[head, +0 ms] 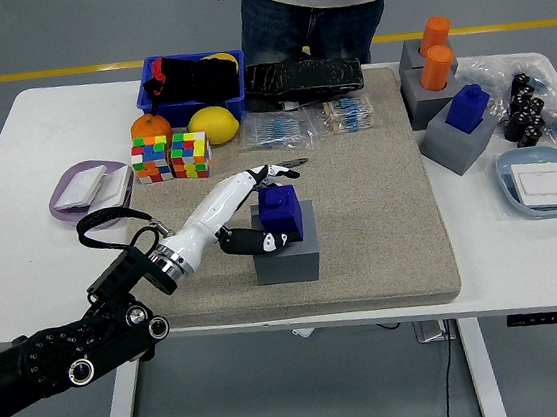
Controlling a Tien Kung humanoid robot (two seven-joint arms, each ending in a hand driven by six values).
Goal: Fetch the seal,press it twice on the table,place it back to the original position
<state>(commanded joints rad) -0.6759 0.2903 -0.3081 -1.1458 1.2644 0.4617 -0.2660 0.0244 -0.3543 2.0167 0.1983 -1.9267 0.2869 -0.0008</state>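
The blue seal (pixel 285 216) stands on its grey block (pixel 288 260) near the middle of the beige mat (pixel 379 207). My left hand (pixel 270 207) reaches in from the lower left and wraps the seal. Its white fingers (pixel 272 173) curl over the seal's top and far side, and the black thumb (pixel 254 241) presses against its near left side. The seal looks slightly raised in the block's socket, roughly upright. My right hand is out of view.
A second blue seal (pixel 467 106) and two orange ones (pixel 435 55) sit in grey blocks at the back right. Rubik's cubes (pixel 172 156), an orange (pixel 150 128), a lemon (pixel 214 125) and a blue bin (pixel 161 106) lie behind my hand. A person (pixel 325 2) stands at the far side.
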